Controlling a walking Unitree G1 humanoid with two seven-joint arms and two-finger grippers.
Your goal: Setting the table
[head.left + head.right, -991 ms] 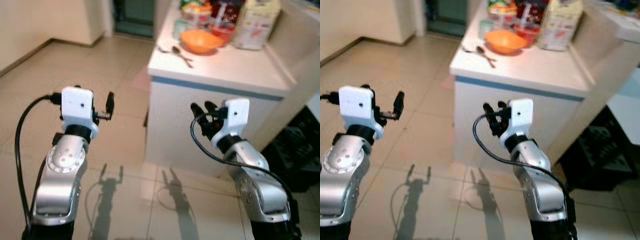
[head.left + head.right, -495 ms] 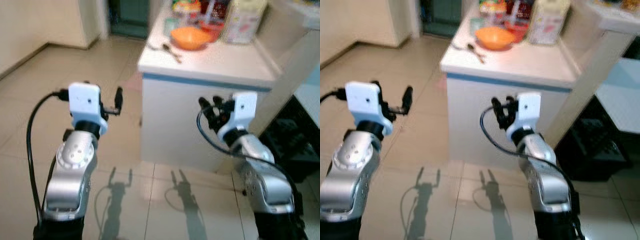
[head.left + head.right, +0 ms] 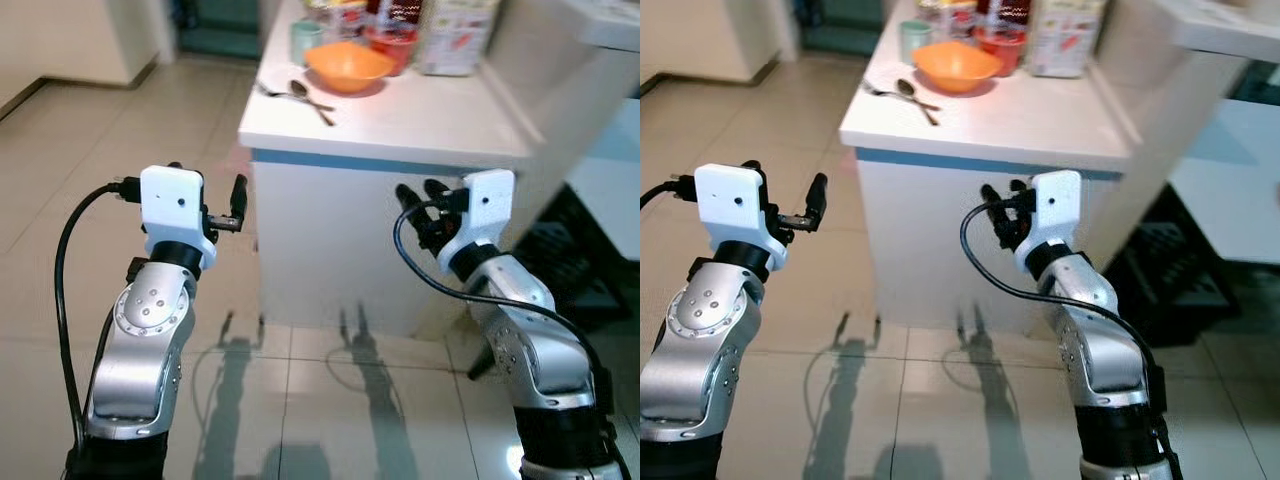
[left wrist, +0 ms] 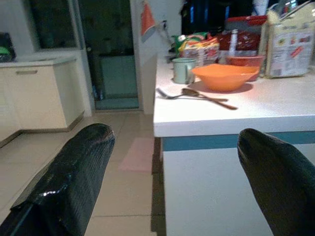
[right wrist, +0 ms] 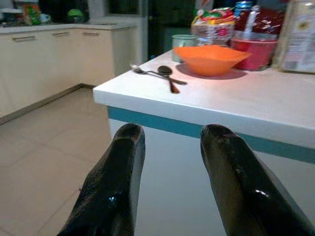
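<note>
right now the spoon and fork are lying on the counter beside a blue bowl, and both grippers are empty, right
Not quite: the bowl is orange, not blue, as the left eye view shows. The spoon and fork do lie on the counter beside it, and the left gripper and right gripper are empty.

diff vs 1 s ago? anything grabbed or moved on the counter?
Only the view shifted: the camera panned, so the white counter sits more central between the arms. Nothing was grabbed or released. The left gripper and right gripper remain raised in front of the counter, higher than its top, both open and empty. Orange bowl, spoon, fork and green cup lie as before.
</note>
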